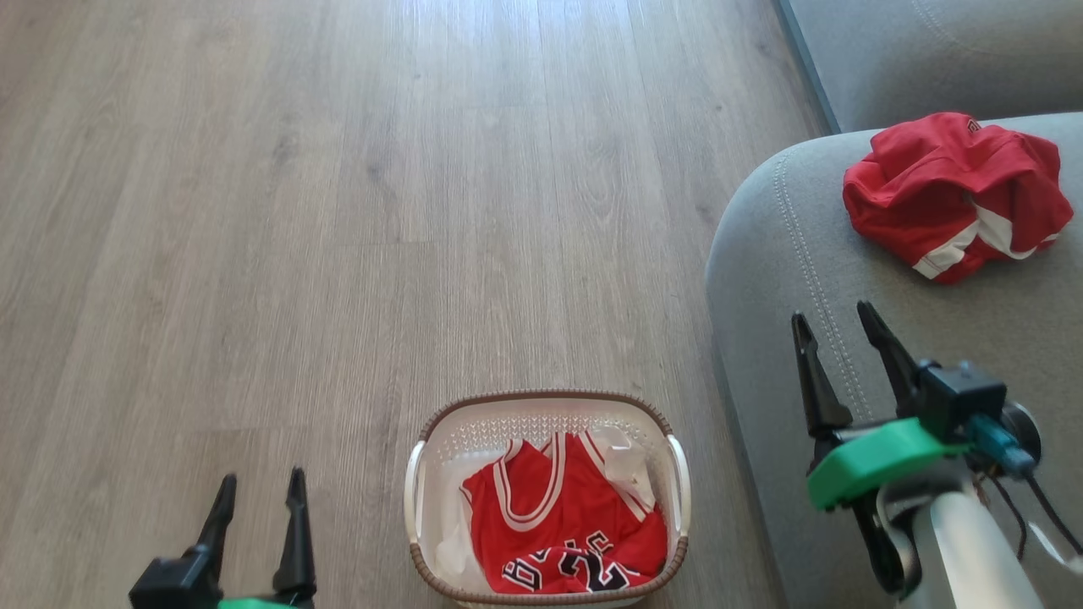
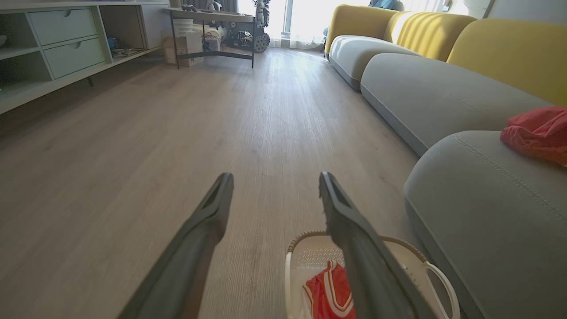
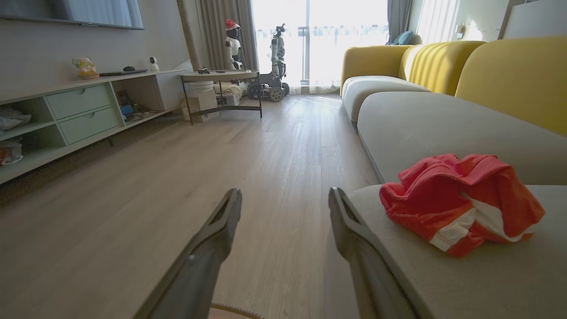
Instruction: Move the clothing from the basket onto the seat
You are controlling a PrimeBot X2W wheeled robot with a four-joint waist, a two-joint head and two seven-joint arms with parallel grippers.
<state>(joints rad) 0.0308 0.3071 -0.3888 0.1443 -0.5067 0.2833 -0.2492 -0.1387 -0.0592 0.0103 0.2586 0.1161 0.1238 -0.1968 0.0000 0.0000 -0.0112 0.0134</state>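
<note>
A cream perforated basket (image 1: 423, 482) with a brown rim stands on the wood floor at the bottom centre. Inside it lies a red jersey (image 1: 563, 529) with white trim and black numerals; the jersey (image 2: 330, 294) also peeks out in the left wrist view. Crumpled red shorts (image 1: 952, 194) with white trim rest on the grey seat (image 1: 787, 254) at the right, and the shorts (image 3: 456, 199) lie just right of the right fingers. My left gripper (image 1: 260, 486) stands open over the floor, left of the basket. My right gripper (image 1: 838, 326) is open above the seat's front edge, holding nothing.
A second grey cushion (image 1: 922, 51) lies beyond the seat, with yellow backrests (image 3: 509, 75). Across the wide wooden floor (image 1: 338, 211) stand a low cabinet with drawers (image 3: 79, 110), a small table (image 3: 219, 77) and other robots (image 3: 277, 57) by the window.
</note>
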